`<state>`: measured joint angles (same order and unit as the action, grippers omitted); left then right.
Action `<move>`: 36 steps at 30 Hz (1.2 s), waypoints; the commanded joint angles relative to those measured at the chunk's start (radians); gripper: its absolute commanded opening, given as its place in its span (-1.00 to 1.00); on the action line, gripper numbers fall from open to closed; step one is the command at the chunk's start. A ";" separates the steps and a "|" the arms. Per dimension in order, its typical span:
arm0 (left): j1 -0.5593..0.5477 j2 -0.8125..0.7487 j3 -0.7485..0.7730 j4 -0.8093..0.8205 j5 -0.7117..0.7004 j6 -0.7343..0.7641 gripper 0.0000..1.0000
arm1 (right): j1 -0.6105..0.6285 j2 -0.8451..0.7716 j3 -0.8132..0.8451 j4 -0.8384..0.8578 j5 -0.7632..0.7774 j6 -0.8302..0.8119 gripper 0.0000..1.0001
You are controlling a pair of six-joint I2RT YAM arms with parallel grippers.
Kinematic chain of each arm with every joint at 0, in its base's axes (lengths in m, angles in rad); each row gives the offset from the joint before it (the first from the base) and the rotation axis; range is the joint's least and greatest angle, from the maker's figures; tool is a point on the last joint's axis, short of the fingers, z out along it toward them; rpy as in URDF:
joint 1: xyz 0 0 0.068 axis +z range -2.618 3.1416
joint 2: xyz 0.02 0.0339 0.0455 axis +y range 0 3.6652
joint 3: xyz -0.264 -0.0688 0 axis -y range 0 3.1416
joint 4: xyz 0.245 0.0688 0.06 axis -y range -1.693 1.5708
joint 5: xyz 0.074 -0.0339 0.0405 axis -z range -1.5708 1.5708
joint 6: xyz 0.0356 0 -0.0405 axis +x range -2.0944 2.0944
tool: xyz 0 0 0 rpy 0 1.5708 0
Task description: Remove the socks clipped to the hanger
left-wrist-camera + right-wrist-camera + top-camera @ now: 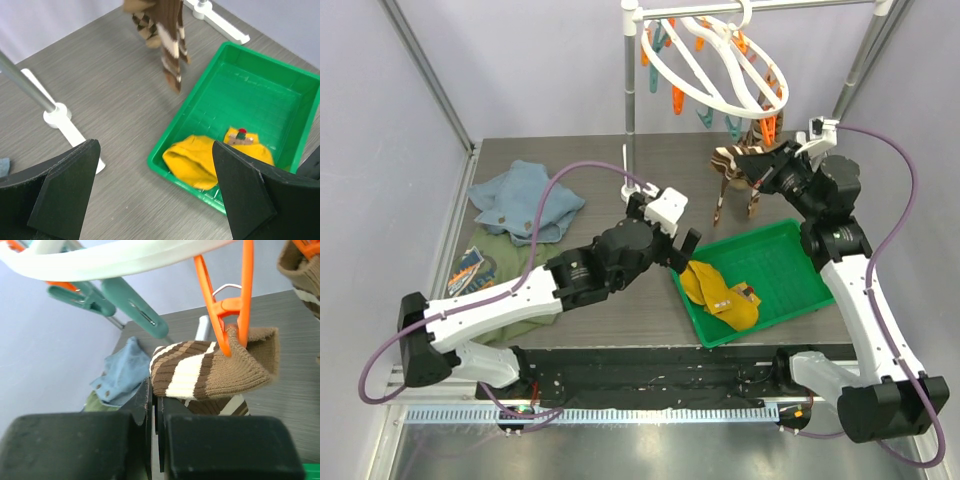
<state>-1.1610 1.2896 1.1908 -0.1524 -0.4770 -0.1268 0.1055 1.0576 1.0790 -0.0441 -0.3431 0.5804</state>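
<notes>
The right gripper (155,399) is squeezing together at the edge of the striped sock (210,372), which is hanging from an orange clip (227,315) on the hanger (115,260). Any pinch is hidden. The left gripper (155,150) is gaping wide.

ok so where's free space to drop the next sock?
The green tray is bare in its far right half; the yellow socks fill its near left corner. The table is bare between the blue cloth and the stand pole. It is crowded under the hanger: striped socks and the right gripper.
</notes>
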 commanded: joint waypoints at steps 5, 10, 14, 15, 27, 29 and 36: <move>0.024 0.178 0.222 0.024 0.020 -0.025 1.00 | 0.016 -0.091 0.012 0.098 -0.088 0.186 -0.98; 0.058 0.289 0.354 0.019 0.001 -0.056 1.00 | 0.016 -0.108 0.002 0.116 -0.094 0.231 -0.98; 0.060 0.346 0.381 0.074 0.055 -0.050 0.99 | 0.016 -0.125 -0.017 0.139 -0.097 0.288 -0.98; 0.060 0.376 0.391 0.080 0.048 -0.045 1.00 | 0.016 -0.126 -0.021 0.138 -0.099 0.291 -0.98; 0.093 0.471 0.400 0.142 0.049 -0.060 -0.56 | 0.016 -0.128 -0.011 0.099 -0.105 0.293 -0.98; 0.093 0.461 0.394 0.131 0.075 -0.063 -0.79 | 0.016 -0.128 -0.010 0.063 -0.102 0.276 -0.97; 0.095 0.329 0.262 0.060 0.260 -0.080 -1.00 | 0.016 -0.134 0.076 -0.215 -0.016 0.138 -0.24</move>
<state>-1.0664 1.7477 1.5269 -0.0895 -0.3412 -0.1864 0.1162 0.9485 1.0645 -0.0975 -0.4084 0.8146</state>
